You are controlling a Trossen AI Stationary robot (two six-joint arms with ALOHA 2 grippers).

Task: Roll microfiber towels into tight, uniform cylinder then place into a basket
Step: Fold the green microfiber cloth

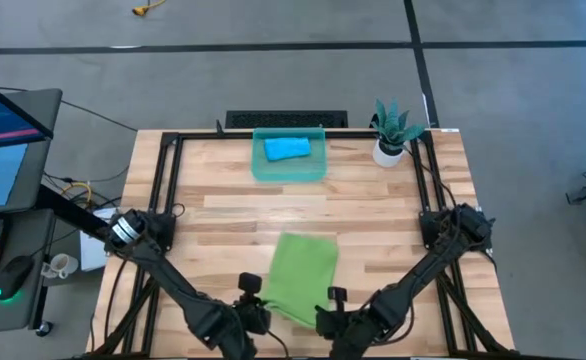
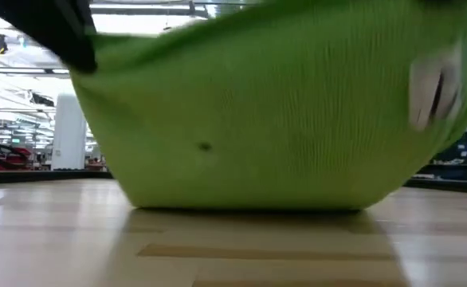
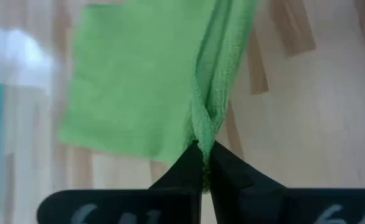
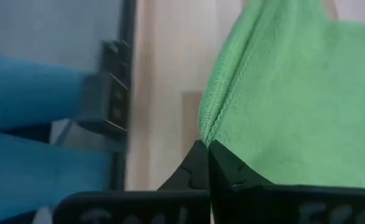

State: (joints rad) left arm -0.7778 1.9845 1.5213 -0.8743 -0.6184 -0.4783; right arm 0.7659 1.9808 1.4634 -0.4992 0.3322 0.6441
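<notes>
The green towel (image 2: pixel 257 112) fills the low view, its near edge lifted off the table (image 1: pixel 223 215) — both arms hold it at the near corners, presumably to fold or straighten it before rolling. The left gripper (image 3: pixel 204 163) is pinched tight on a bunched corner, and the right gripper (image 4: pixel 206 152) is clamped on the hem at the other corner (a two-point hold keeps the edge taut and even). The far part of the cloth lies flat on the wood. The blue towel (image 1: pixel 286 149) already sits rolled in the basket (image 1: pixel 258 172) at the far edge.
</notes>
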